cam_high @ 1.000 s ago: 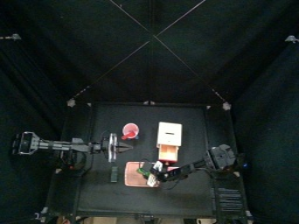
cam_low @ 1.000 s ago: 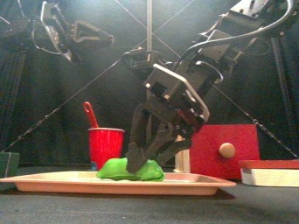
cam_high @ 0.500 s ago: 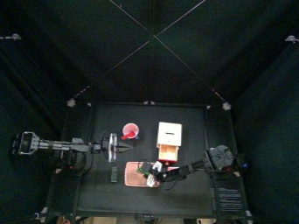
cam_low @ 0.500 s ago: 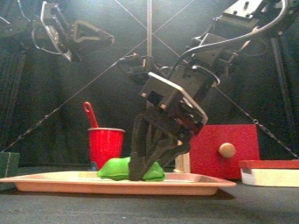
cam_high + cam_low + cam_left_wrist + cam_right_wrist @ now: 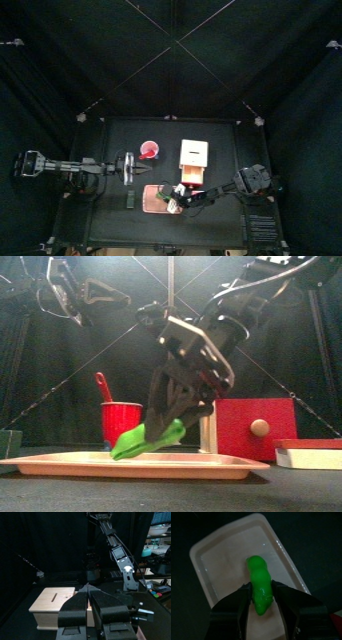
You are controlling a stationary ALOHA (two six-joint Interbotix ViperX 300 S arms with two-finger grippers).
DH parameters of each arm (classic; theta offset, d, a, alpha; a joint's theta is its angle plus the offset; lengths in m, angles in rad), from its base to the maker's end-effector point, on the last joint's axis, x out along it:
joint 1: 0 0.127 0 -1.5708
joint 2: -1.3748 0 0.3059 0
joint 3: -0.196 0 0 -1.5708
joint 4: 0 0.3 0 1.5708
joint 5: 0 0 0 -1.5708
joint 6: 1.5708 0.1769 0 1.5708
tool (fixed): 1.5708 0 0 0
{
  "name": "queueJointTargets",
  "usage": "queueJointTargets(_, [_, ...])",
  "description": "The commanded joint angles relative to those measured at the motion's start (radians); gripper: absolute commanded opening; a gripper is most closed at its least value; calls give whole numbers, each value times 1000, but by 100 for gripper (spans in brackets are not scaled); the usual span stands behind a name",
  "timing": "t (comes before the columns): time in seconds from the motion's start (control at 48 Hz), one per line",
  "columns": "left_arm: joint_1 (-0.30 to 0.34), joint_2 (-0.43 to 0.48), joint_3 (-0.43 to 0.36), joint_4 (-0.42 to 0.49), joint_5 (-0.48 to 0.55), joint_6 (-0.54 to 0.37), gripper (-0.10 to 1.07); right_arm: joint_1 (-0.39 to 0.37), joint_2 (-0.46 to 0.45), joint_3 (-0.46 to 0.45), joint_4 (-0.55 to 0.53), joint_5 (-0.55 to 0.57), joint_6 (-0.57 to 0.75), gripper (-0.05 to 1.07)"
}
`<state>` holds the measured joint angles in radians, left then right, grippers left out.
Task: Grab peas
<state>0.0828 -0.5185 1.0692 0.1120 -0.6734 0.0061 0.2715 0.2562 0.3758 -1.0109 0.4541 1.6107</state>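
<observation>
Above the pink tray (image 5: 201,464), the right end effector (image 5: 171,428) is pinching the peas (image 5: 144,439) around the middle, with the pod hanging tilted and its low tip close over the tray floor; the right wrist view shows it (image 5: 260,587) between both jaws. The pod is looking light, smooth, probably soft plastic, so possibly slippery; this mid-body grip would likely be steadier than an end grip. The left end effector (image 5: 91,609) is resting pressed together, well apart over the counter (image 5: 227,140).
</observation>
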Motion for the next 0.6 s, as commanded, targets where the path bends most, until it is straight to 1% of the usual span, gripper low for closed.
queueJointTargets(0.0, [2, -3, -12, -3, -12, 2, 43, -5, -55, -12, 0, 0, 2, 75])
queueJointTargets(0.292, [12, -2, -12, -3, -12, 2, 43, -6, -55, -3, 23, 6, 0, 74])
queueJointTargets(0.583, [23, -3, -15, -2, -14, 3, 43, -5, -74, 6, 64, 63, 0, 75])
